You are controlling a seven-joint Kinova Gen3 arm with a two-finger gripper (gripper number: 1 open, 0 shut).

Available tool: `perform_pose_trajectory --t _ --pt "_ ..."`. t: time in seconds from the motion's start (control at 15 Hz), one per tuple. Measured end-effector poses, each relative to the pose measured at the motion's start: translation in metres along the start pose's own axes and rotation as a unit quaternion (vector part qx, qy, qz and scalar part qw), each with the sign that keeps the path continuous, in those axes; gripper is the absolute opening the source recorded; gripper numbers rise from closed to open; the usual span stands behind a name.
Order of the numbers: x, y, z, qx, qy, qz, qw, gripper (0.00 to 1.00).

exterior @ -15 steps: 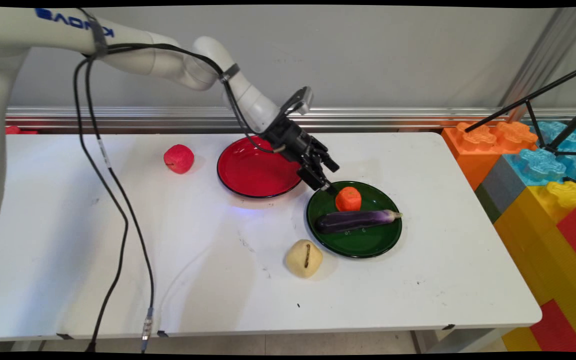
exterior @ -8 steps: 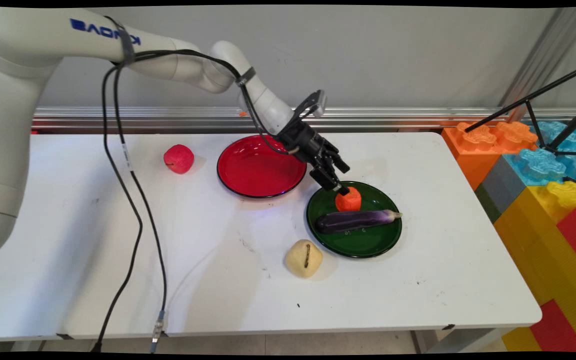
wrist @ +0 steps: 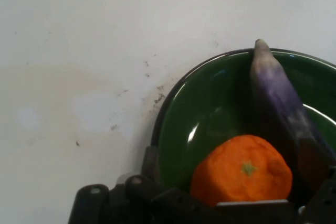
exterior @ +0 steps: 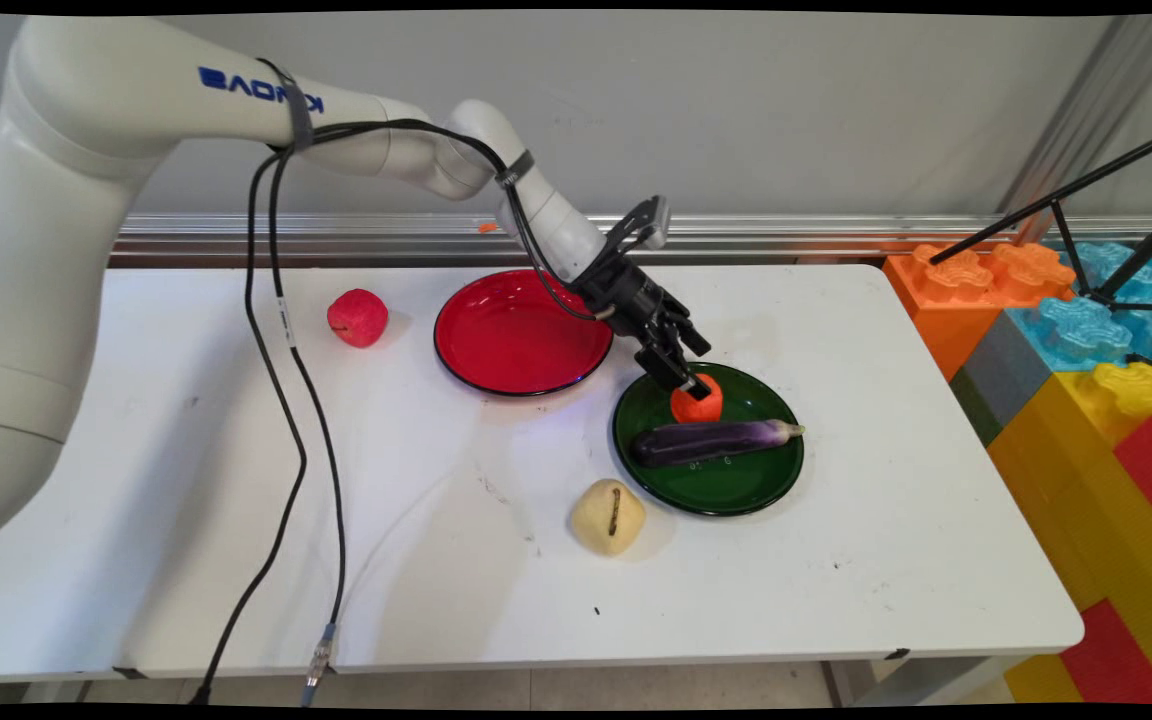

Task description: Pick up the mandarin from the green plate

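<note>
While the gripper (exterior: 693,385) is hanging at the orange (exterior: 698,402) on the green plate (exterior: 726,490) — beside the eggplant (exterior: 711,441) — its fingers are parted wide.

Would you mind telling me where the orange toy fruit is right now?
In the main view the orange toy fruit sits at the far edge of the green plate, right of centre, just behind the purple eggplant, with the black gripper at its top.
</note>
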Motion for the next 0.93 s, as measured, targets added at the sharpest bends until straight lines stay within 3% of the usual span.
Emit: perform_pose_trajectory --t 0.93 --pt "-0.011 0.005 0.023 -0.019 0.004 0.012 0.9997 1.0"
